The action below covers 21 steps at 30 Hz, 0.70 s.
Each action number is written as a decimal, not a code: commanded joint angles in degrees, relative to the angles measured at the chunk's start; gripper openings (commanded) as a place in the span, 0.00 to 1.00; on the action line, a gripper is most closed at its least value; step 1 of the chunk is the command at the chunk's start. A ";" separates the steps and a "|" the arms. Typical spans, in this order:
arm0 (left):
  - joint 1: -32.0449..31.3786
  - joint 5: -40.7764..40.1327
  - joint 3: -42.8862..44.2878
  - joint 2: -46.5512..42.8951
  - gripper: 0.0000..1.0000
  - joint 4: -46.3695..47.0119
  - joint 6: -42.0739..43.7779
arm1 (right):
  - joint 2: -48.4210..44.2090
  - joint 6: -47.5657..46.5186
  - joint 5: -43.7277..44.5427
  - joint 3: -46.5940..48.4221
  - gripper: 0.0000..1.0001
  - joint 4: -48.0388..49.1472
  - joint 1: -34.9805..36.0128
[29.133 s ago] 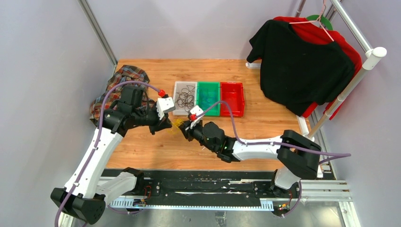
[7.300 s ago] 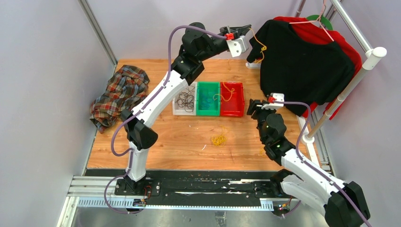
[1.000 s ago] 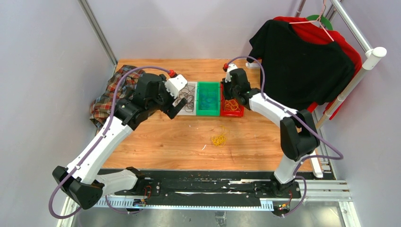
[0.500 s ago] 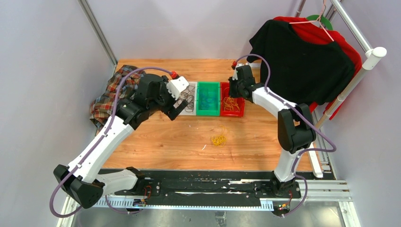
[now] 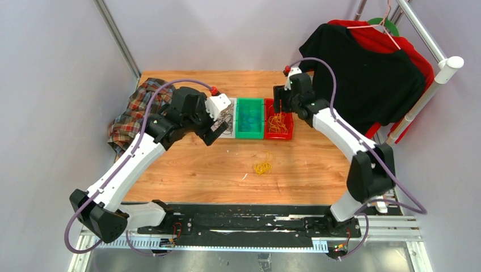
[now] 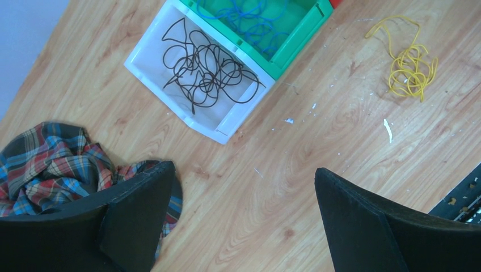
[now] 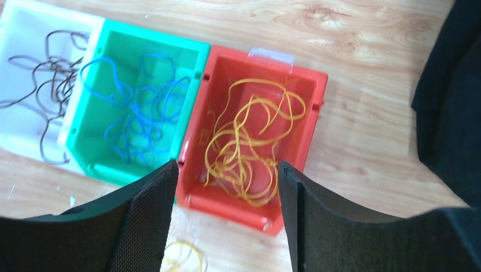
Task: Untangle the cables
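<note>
A small tangle of yellow cables (image 5: pixel 262 167) (image 6: pixel 409 71) lies loose on the wooden table in front of three bins. More yellow cables (image 7: pixel 249 141) lie in the red bin (image 5: pixel 290 119) (image 7: pixel 227 203). Blue cables (image 7: pixel 139 122) fill the green bin (image 5: pixel 250 135) (image 7: pixel 113 170). Dark cables (image 6: pixel 204 71) sit in the white bin (image 6: pixel 237 116). My right gripper (image 5: pixel 278 106) (image 7: pixel 227 165) hovers open above the red bin, holding nothing. My left gripper (image 5: pixel 214 133) (image 6: pixel 244 170) hangs wide open over bare wood just in front of the white bin.
A crumpled plaid cloth (image 5: pixel 139 110) (image 6: pixel 51 164) lies at the table's left edge. Black and red shirts (image 5: pixel 363 79) hang from a white rack (image 5: pixel 448 65) at the right, close to my right arm. Walls close in the left side and back.
My right gripper has opened and moved right, to above the red bin, leaving yellow cables in the bin. My left arm has drifted a little to the right, now open.
</note>
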 commanded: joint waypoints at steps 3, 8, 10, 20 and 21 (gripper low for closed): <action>0.11 0.97 1.41 -1.88 0.98 -0.78 1.22 | -13.02 -0.90 4.68 -12.37 0.64 0.72 9.80; 0.16 2.22 0.39 -2.66 0.98 -1.50 1.94 | -19.76 6.66 4.49 -26.88 0.61 6.57 18.39; 0.15 2.58 0.26 -2.97 0.98 -2.05 2.47 | -20.05 8.92 4.46 -31.11 0.61 8.82 20.06; 0.17 4.51 0.84 -3.87 0.98 -3.48 2.38 | -7.32 11.24 7.32 -29.39 0.56 6.79 20.06; 0.11 4.63 0.90 -3.88 0.98 -3.49 2.37 | -5.95 11.39 7.15 -28.94 0.54 6.91 20.06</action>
